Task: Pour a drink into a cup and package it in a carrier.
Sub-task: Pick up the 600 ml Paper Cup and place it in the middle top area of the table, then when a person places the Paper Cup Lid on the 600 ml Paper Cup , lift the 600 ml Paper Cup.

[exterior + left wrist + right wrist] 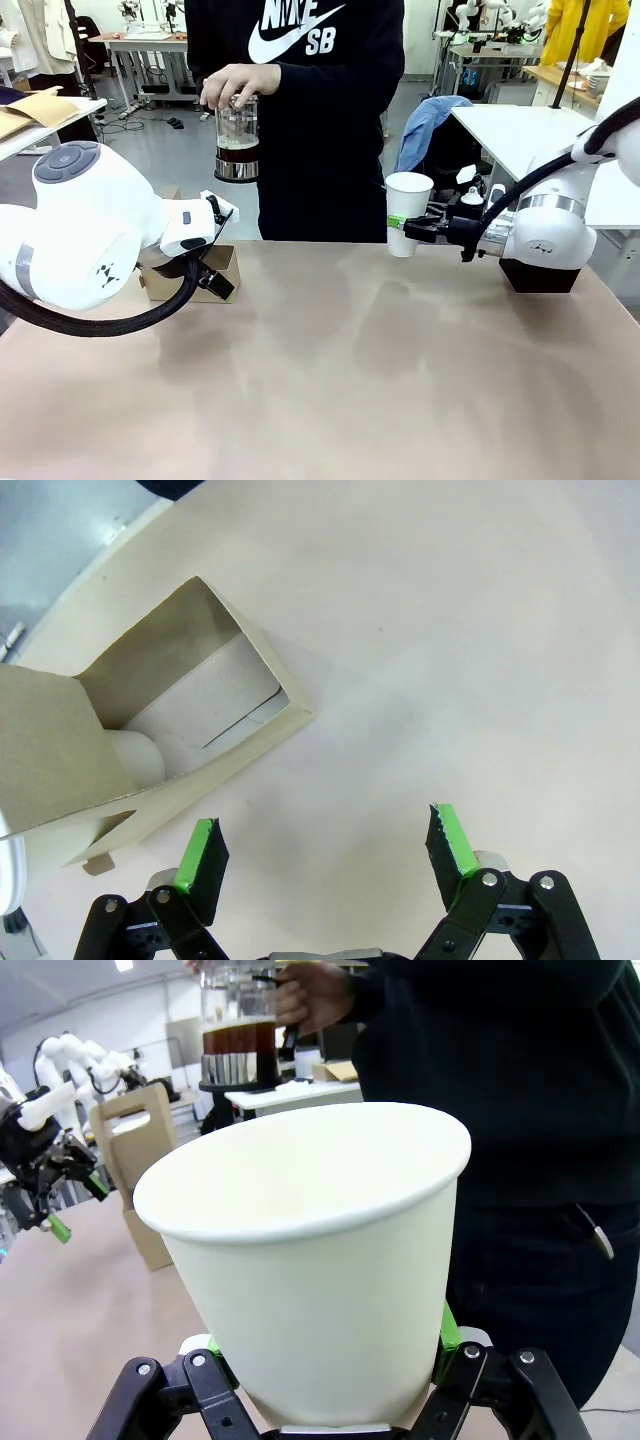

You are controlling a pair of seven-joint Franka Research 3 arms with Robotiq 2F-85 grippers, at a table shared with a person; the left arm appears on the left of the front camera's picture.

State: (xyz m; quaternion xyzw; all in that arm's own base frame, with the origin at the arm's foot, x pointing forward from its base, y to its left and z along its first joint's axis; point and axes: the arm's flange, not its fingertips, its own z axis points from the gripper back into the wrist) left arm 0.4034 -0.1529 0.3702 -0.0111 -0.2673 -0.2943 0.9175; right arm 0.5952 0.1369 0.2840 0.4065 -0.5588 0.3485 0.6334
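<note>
A person at the far side holds a clear glass pitcher (pixel 237 140) (pixel 238 1040) up in both hands, with the dark brown drink (pixel 237 153) in its lower part. My right gripper (pixel 402 226) (pixel 330 1365) is shut on the empty white paper cup (pixel 408 208) (pixel 310 1260), holding it upright above the table's far edge, to the right of the pitcher. The brown cardboard carrier (pixel 226 266) (pixel 190 695) (pixel 135 1150) stands at the far left of the table. My left gripper (pixel 328 845) (pixel 215 280) hangs open just beside it, nothing between its fingers.
A black box (pixel 540 276) sits under my right arm at the table's right edge. The tan tabletop (pixel 340 380) stretches wide in front. Behind the person are a white table (pixel 520 130) and a blue cloth (pixel 425 125) over a chair.
</note>
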